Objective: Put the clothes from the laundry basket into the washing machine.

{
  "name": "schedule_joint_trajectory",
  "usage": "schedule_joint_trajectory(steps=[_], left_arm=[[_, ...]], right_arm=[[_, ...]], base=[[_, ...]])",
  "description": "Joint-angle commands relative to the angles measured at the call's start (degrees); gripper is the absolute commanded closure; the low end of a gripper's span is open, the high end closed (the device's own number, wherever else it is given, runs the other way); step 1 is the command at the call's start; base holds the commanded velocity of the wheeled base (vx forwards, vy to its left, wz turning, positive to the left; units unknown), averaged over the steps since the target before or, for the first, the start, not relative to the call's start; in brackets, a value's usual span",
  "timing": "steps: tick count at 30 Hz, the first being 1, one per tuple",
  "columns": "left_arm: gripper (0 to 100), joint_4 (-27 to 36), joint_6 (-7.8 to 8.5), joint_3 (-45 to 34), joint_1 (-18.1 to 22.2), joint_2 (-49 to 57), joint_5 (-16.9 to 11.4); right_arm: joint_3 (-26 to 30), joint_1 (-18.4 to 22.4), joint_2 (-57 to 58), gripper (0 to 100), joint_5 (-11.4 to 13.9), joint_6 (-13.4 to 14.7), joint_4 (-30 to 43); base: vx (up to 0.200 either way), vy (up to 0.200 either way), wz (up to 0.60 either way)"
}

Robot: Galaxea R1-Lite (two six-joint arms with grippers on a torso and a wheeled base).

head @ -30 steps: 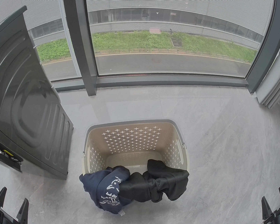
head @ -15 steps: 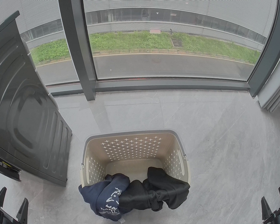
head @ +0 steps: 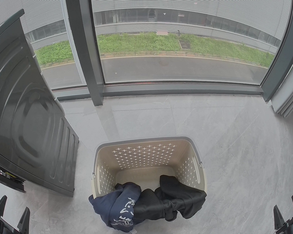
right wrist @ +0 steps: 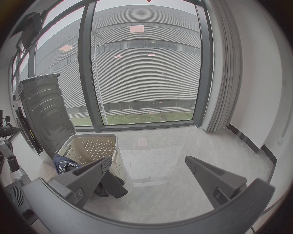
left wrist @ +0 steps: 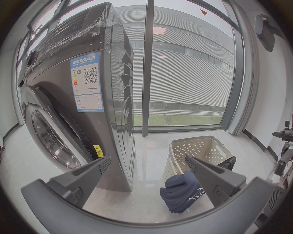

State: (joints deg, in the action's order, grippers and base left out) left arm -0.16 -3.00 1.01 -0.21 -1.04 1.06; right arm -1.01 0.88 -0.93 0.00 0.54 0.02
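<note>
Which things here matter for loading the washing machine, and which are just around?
For the job: laundry basket, navy garment and black garment draped over its near rim, washing machine, left gripper, right gripper, both open.
Just around: window, curtain, floor.

Left hand (head: 13, 209) and right hand (head: 285, 210) low, well apart, both splayed wide, seemingly empty.
</note>
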Motion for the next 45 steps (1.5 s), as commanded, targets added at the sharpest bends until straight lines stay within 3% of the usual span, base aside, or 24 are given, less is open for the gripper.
schedule_joint_trajectory(steps=[1, 11, 38, 45], left_arm=[[0, 0.0, 0.01, -0.9, 0.0, 0.4, 0.0], [0, 0.0, 0.01, -0.9, 0.1, 0.4, 0.0], [0, 0.0, -0.08, -0.9, 0.1, 0.4, 0.0], [0, 0.1, -0.08, -0.9, 0.0, 0.4, 0.0]], right_arm=[[1.0, 0.0, 0.2, 0, 0.0, 0.0, 0.0], [1.0, 0.0, 0.2, 0, 0.0, 0.0, 0.1], [1.0, 0.0, 0.2, 0, 0.0, 0.0, 0.0], [1.0, 0.0, 0.2, 0, 0.0, 0.0, 0.0]], base=[[0.200, 0.000, 0.00], [0.200, 0.000, 0.00], [0.000, -0.044, 0.00], [0.171, 0.000, 0.00]])
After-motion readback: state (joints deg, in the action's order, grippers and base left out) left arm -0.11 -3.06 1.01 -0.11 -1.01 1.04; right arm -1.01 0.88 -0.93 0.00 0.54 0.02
